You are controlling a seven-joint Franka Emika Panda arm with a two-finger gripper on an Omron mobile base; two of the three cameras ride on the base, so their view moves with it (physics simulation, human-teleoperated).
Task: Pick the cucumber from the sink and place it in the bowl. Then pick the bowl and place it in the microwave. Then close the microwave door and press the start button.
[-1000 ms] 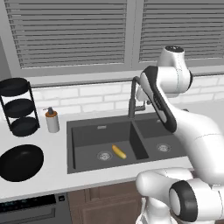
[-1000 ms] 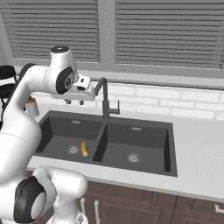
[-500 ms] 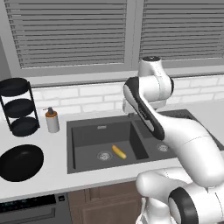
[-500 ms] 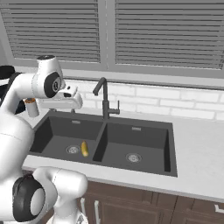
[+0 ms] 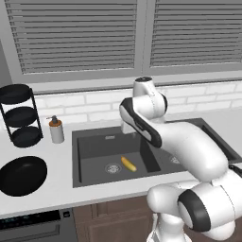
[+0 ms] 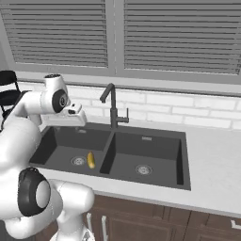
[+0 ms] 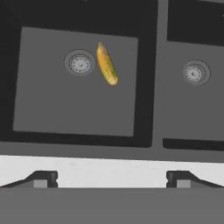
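Hand view looks straight down into the sink (image 7: 74, 109): cucumber (image 7: 106, 64) lying on the floor of the left basin, just at 3 o'clock of that basin's round drain (image 7: 79, 63), long axis running roughly 11 to 5 o'clock. Second drain (image 7: 194, 72) in the neighbouring basin, well apart at 3 o'clock. Two dark fingertips (image 7: 43, 178) at the bottom edge, spread wide over the pale worktop (image 7: 109, 168) rim; jaws apart, nothing between them.

Left base view adds what the hand camera misses: black bowl (image 5: 22, 175) on the worktop at 9 o'clock of the sink, well apart from the cucumber (image 5: 128, 163); three-tier rack (image 5: 20, 116) at 12 o'clock of the bowl; soap dispenser (image 5: 56, 130) between rack and sink. Arm bent over the basin, hiding the tap.

Right base view alone gives the black gooseneck tap (image 6: 112, 104) behind the divider between the basins, and the gripper (image 6: 66, 118) held high above the left basin, clear of the cucumber (image 6: 91, 159) resting beside the drain.
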